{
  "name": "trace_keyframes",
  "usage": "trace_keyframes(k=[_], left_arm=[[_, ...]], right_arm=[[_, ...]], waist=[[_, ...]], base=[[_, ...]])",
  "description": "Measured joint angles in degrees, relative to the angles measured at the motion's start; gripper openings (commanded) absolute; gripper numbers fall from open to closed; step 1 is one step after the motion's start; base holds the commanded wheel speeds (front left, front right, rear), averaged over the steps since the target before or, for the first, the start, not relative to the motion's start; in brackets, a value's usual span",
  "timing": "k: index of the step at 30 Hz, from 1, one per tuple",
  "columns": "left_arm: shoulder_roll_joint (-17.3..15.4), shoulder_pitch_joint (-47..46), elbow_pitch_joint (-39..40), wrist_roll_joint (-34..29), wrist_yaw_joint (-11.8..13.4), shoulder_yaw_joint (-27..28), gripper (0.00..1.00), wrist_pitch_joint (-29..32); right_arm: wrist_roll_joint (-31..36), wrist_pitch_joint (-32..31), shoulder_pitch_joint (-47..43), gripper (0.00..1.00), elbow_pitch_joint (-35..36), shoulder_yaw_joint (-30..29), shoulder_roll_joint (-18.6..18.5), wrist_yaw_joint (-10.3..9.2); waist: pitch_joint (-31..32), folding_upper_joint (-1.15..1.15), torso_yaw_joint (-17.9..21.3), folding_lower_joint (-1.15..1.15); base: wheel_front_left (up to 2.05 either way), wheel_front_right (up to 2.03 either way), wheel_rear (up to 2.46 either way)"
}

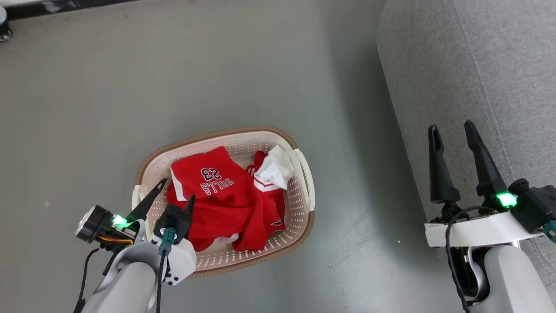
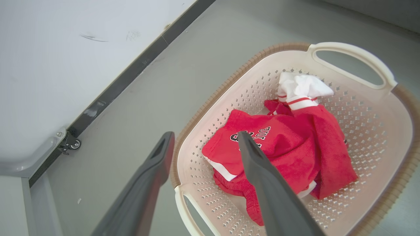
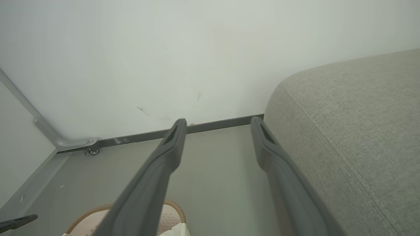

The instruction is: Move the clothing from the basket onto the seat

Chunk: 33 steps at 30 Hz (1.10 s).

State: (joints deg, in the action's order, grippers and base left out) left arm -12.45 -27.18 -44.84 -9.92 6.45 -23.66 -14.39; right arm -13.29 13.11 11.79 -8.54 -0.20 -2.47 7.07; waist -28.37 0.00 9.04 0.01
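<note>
The job looks barely begun: all the clothing (image 1: 226, 200) lies heaped in the basket (image 1: 299, 204) on the floor (image 1: 217, 65), and none that I can see is on the seat (image 1: 478, 65). The left gripper (image 1: 177, 189) hangs over the basket's near end, fingers spread and empty, while the right gripper (image 1: 451, 127) waits spread by the seat's edge. The heap is soft, crumpled red fabric, lettered jersey on top, a white bunch at one end.

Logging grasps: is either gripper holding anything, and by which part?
Nothing. Both the left gripper and right gripper are open and empty; the clothing lies in the basket.
</note>
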Motion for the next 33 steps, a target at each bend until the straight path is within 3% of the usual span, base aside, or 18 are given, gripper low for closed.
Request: trace_keyframes(k=[33], left_arm=[[-1.05, -12.63, -10.45, -10.58, -1.43, -8.99, 1.00, 0.41]], right_arm=[[-0.66, 1.05, 7.42, 1.00, 0.24, 0.85, -0.03, 0.00]], waist=[[-12.50, 0.00, 3.25, 0.00]], base=[[0.00, 0.00, 0.00]])
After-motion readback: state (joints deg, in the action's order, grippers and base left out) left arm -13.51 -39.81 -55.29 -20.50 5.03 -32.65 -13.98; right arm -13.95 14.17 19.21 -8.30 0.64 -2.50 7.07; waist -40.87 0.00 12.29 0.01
